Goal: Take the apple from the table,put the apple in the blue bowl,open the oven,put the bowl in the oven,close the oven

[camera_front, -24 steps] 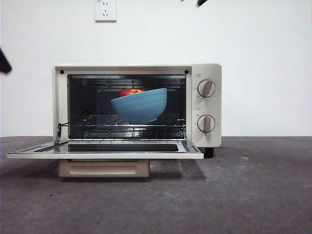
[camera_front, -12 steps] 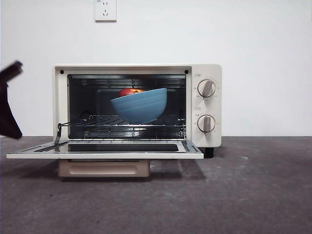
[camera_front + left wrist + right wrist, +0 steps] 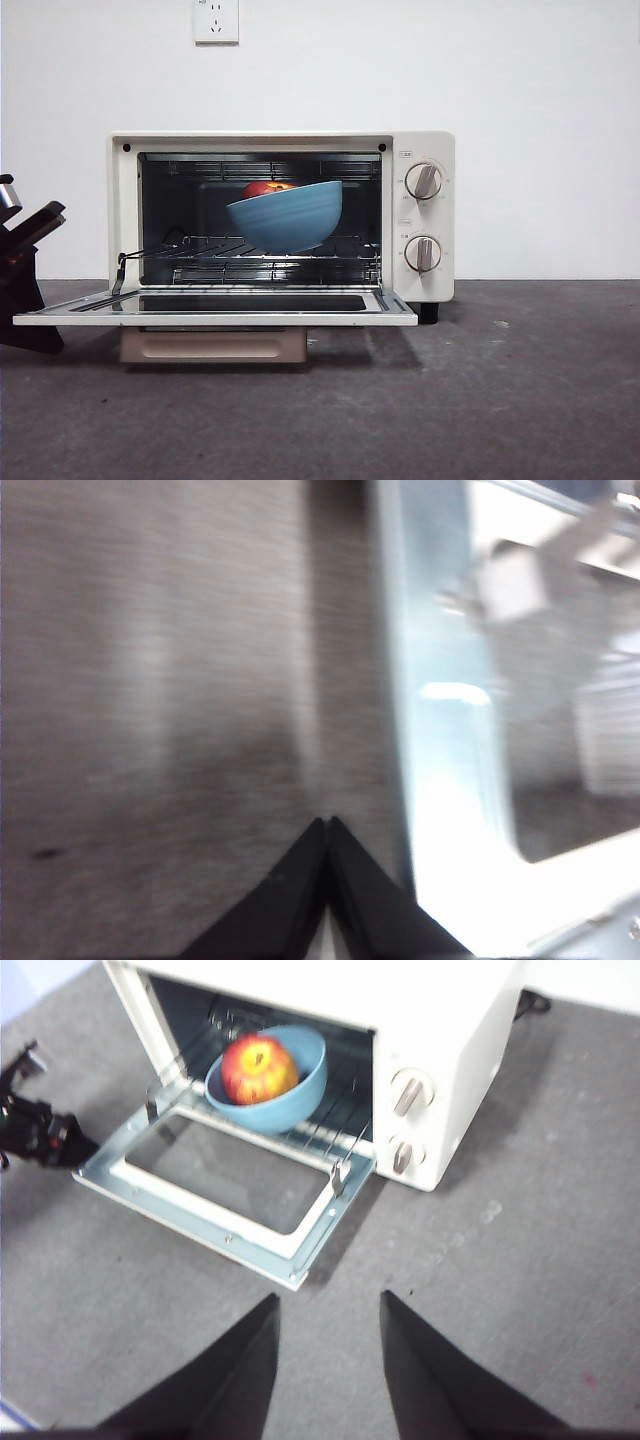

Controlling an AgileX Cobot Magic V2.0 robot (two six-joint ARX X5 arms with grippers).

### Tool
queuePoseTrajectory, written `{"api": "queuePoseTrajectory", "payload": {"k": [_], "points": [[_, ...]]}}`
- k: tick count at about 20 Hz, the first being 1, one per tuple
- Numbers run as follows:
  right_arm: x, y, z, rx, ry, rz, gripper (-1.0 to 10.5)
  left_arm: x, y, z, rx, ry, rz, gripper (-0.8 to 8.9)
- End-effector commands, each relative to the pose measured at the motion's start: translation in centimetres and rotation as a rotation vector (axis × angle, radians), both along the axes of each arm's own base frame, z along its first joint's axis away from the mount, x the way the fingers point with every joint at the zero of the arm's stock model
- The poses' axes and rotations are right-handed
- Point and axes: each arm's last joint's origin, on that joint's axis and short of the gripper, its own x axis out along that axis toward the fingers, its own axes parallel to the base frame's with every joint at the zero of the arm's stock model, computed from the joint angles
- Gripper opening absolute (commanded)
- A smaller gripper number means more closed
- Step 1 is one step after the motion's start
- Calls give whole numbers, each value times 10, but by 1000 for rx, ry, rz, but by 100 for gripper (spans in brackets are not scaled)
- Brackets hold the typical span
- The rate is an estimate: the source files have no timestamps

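— How was the scene lit?
— Evenly and brightly; a soft shadow was cast beneath the open door of the oven (image 3: pixel 280 215).
— And sharpness?
— The front view was rendered crisply. The left wrist view was heavily smeared, with glare on the door's metal frame; the right wrist view was slightly softened.

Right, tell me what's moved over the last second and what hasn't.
The left end effector has come in from the picture's left edge and dropped low beside the corner of the open oven door, jaws shut and holding nothing. A black tip that showed at the top edge has gone out of the front view. The blue bowl with the apple sits unmoved on the rack of the oven, door fully down.
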Motion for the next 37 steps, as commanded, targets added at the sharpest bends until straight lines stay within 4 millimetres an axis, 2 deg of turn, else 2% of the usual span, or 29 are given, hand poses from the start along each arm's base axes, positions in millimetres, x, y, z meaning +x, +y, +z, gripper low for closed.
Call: {"api": "queuePoseTrajectory", "payload": {"k": [1, 7, 13, 20, 25, 32, 37], "points": [[-3, -3, 4, 22, -18, -18, 161, 3, -2, 0, -58, -10, -39, 6], [-11, -11, 6, 40, -43, -40, 161, 6, -5, 5, -215, -37, -99, 6], [-12, -12, 3, 34, -13, -50, 161, 16, -2, 18, -338, -114, -69, 6], [-13, -12, 3, 35, -9, -52, 161, 32, 7, 42, -407, -322, 7, 6], [-13, -12, 3, 46, 1, -61, 161, 40, 11, 57, -395, -447, 65, 6], [-12, -12, 3, 45, -2, -63, 161, 34, 9, 65, -397, -424, 60, 7], [-11, -11, 5, 65, -26, -60, 161, 18, 4, 86, -341, -443, 28, 7]]}}
